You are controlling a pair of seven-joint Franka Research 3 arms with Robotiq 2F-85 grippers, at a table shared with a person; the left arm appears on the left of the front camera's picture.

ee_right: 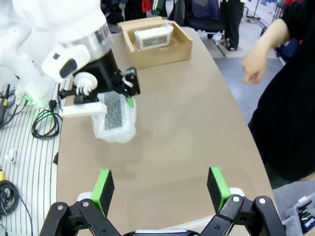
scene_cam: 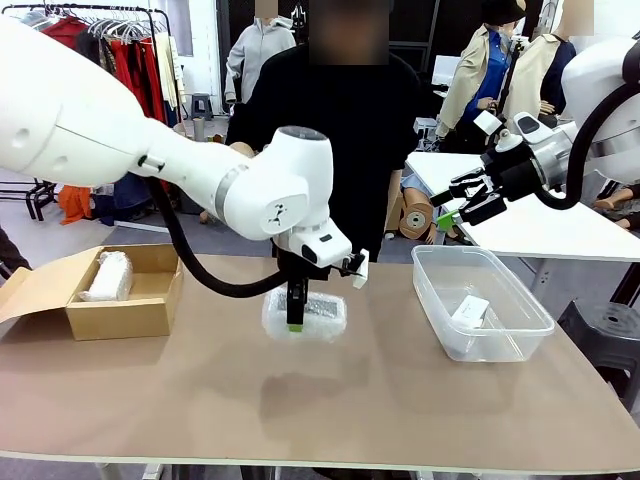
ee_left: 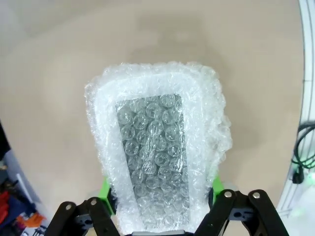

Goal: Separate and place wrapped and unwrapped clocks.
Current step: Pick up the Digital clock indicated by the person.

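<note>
My left gripper is shut on a wrapped clock, an oblong bubble-wrap bundle held just above the middle of the table. In the left wrist view its grey face shows through the wrap, with green pads pressing both sides. A second wrapped clock lies in the cardboard box at left. The unwrapped white clock lies in the clear plastic bin at right. My right gripper hangs open and empty above the bin's far side.
A person in black stands at the far edge, one hand hanging near the table. In the right wrist view, the left arm with its bundle is between my open fingers and the box. Cables lie off the table's edge.
</note>
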